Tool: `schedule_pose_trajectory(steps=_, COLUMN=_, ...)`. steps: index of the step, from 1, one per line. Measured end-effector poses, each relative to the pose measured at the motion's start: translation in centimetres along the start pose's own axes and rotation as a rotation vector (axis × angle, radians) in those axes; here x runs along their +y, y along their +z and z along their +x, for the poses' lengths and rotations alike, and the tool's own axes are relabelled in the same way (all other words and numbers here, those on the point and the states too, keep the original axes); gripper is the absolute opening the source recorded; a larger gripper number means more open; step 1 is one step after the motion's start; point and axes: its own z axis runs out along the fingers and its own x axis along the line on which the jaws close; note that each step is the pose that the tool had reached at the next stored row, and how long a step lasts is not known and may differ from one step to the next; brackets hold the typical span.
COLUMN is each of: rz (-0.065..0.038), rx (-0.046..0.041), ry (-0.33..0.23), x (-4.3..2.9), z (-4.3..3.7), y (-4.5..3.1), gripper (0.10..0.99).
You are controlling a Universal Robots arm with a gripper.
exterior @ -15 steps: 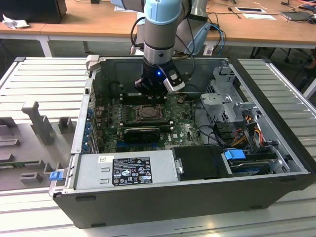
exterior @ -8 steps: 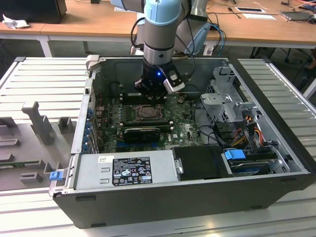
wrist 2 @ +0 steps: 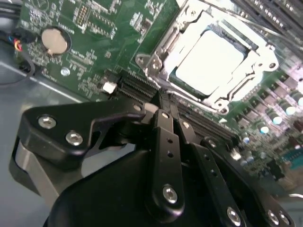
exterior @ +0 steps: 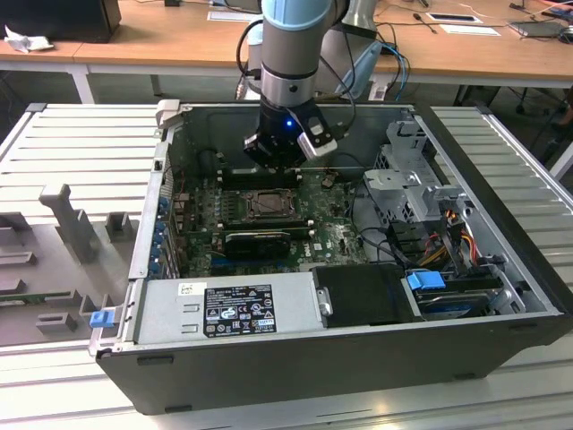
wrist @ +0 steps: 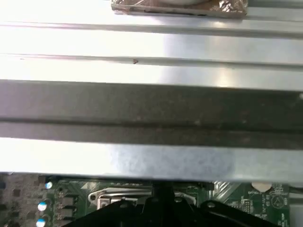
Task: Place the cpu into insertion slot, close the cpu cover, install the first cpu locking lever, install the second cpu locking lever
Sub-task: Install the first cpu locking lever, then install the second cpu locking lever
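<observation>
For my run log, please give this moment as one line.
gripper: shut, empty, above socket edge | cpu: in socket | cpu cover: closed over it

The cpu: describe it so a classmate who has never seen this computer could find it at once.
Inside the open computer case lies a green motherboard. Near its middle, below the gripper, sits a metal-framed socket. The cpu is the pale, flat square inside that frame, the board's only plain shiny plate.

cpu (wrist 2: pixel 214 62) in socket, cover (wrist 2: pixel 187 45) around it

Grey ribbed table top and plain case wall (wrist: pixel 151 71) above green motherboard (wrist: pixel 28 198); black gripper (wrist: pixel 163 191) below.
</observation>
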Motion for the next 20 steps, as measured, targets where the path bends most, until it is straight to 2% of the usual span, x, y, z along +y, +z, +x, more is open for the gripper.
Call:
schedule_pose_trajectory(steps=4, rz=0.003, rx=0.0002, ry=0.0, x=-0.34, z=0.02, y=-0.03, gripper=0.106)
schedule_pose_trajectory(steps=20, rz=0.002, rx=0.0002, ry=0.0, x=-1.23, z=0.05, y=-0.2, gripper=0.106)
